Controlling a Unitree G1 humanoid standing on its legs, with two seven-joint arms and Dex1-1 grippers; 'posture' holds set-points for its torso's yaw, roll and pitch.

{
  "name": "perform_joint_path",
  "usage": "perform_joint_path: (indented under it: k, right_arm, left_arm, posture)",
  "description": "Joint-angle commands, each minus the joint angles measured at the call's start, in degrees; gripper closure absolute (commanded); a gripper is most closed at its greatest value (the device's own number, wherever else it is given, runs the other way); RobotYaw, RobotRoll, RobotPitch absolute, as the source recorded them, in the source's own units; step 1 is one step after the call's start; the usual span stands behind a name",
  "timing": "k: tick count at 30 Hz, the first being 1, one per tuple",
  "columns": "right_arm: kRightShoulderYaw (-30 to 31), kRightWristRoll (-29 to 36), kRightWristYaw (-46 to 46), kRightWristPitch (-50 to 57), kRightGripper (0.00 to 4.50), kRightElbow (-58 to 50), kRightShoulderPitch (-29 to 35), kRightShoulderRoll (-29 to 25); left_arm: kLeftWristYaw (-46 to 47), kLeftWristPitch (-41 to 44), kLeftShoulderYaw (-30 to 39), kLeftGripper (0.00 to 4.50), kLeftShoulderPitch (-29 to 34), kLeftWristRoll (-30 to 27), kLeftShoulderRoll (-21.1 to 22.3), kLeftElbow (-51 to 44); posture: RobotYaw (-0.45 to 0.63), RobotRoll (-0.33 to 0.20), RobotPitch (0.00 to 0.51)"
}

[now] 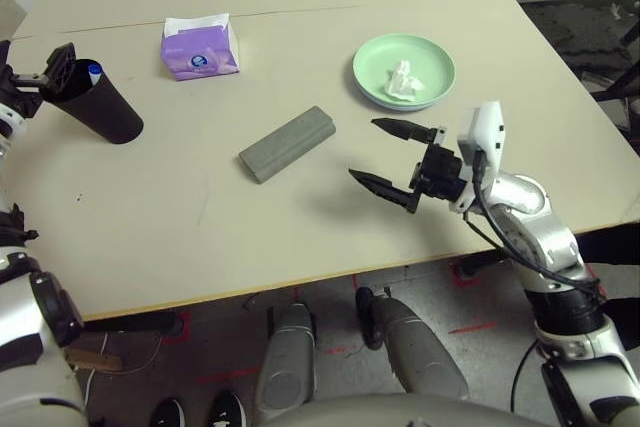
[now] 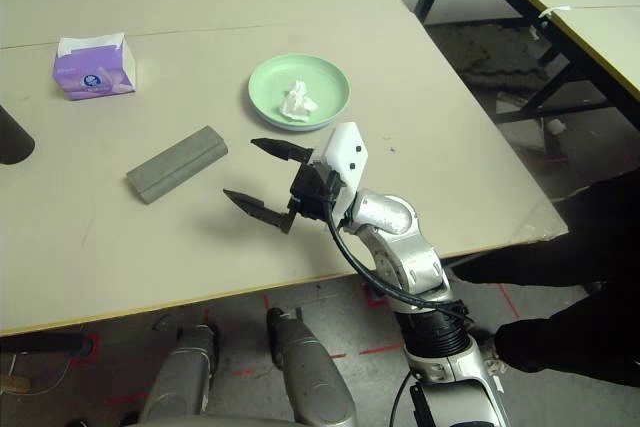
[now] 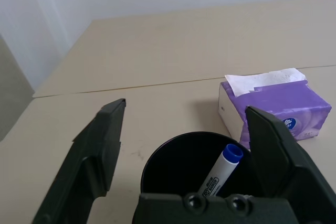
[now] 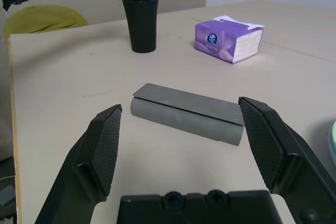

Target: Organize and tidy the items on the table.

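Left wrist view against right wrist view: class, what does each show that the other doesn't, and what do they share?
Left wrist alone: a white marker pen with a blue cap standing inside the black cup, seen from above. Right wrist alone: the closed grey glasses case lying beyond the open right gripper. Both: the cup, the purple tissue box and the beige table.

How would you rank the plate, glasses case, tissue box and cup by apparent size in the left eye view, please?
1. Green plate, largest.
2. Glasses case and black cup: similar, too close to rank.
3. Tissue box, smallest, though it sits farther back.
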Motion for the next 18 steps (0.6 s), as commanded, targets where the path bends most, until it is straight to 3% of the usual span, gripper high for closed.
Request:
perform_joint_path:
  k: [1, 4, 6, 10, 14, 18]
  right_arm:
    - [-2.0, 0.4, -0.7, -0.3, 0.00, 0.8, -0.9, -0.3]
    - [-6.2, 0.9, -3.9, 0.1, 0.00, 2.3, -3.0, -0.6]
    - [-10.4, 0.7, -8.0, 0.5, 0.00, 3.1, -3.5, -0.9]
    - [-19.0, -1.1, -15.6, 0.1, 0.00, 3.6, 0.0, -2.8]
    - [-26.1, -5.4, -22.5, -2.8, 0.00, 6.1, 5.3, -5.6]
    - [-28.6, -8.7, -25.8, -8.1, 0.00, 10.9, 9.3, -6.1]
  left_arm:
    - [-0.8, 1.2, 1.9, 0.04, -0.5, -1.9, 1.5, -2.1]
    - [-1.3, 3.3, 4.7, 0.04, 0.5, -4.8, 2.8, -5.2]
    - [-2.4, 6.7, 8.0, 0.04, 5.0, -7.3, 3.5, -10.4]
    - [-6.7, 13.0, 16.9, 0.04, 22.6, -12.1, 1.8, -24.2]
    - [-8.3, 15.1, 25.3, 0.04, 38.3, -15.9, -4.2, -34.6]
    - [-8.8, 13.1, 28.7, 0.04, 46.3, -18.2, -11.0, -38.4]
  posture:
    - [-0.08, 0.000, 0.255]
    - [-0.09, 0.000, 0.259]
    - [-0.09, 0.000, 0.262]
    - [-0.08, 0.000, 0.278]
    - [-0.08, 0.000, 0.288]
    - [-0.07, 0.000, 0.294]
